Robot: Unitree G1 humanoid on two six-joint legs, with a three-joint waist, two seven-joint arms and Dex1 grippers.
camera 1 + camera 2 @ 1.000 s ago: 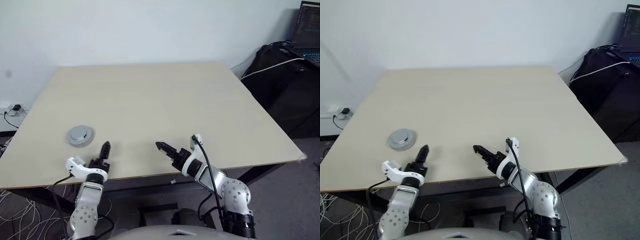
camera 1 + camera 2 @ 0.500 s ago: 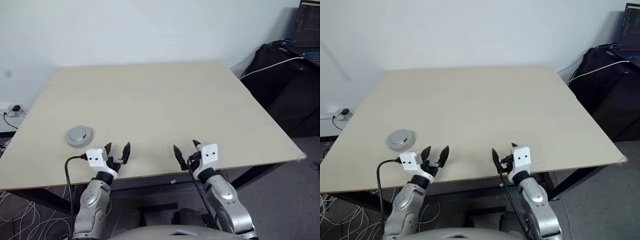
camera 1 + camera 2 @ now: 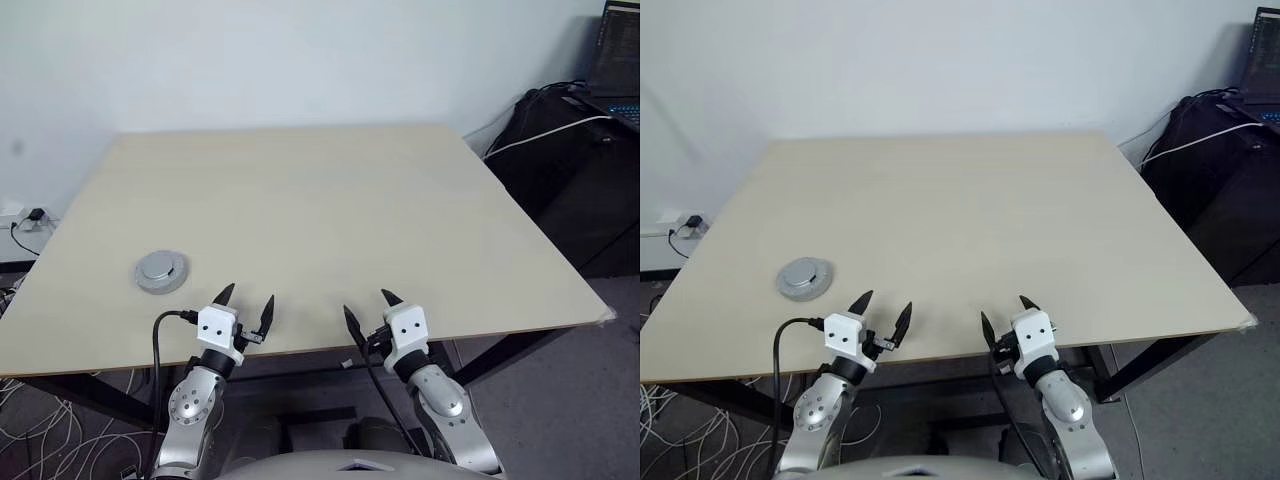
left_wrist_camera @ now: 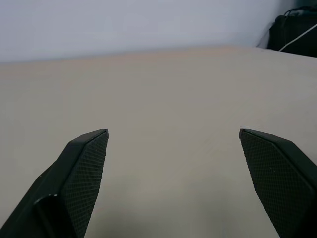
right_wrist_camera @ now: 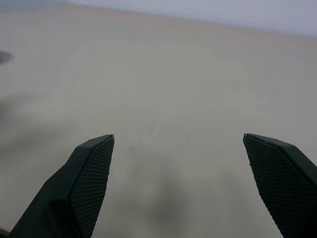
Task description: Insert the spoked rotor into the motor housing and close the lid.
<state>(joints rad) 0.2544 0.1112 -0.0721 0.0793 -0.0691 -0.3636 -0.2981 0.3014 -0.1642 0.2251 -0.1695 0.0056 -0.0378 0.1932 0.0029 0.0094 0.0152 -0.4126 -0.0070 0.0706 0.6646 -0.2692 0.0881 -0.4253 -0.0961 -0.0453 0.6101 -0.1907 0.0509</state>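
A round grey metal disc with a smooth top and a raised centre, the lid [image 3: 161, 271], lies flat near the left front of the beige table [image 3: 320, 210]. The spoked rotor and the motor housing are out of view or hidden under it; I cannot tell which. My left gripper [image 3: 247, 297] hovers open over the table's front edge, to the right of the lid and nearer me, holding nothing. My right gripper [image 3: 366, 304] stands open beside it, further right, also holding nothing. In the wrist views the left fingers [image 4: 81, 166] and the right fingers [image 5: 86, 176] are spread wide over bare tabletop.
A black bag [image 3: 565, 150] with a white cable and an open laptop [image 3: 618, 60] stand past the table's right edge. A wall socket with cables [image 3: 28, 218] sits off the left edge. The white wall rises behind the table's far edge.
Both wrists have rolled, so each gripper's two fingers now stand side by side and point forward. Both hands shifted slightly right. The lid has not moved.
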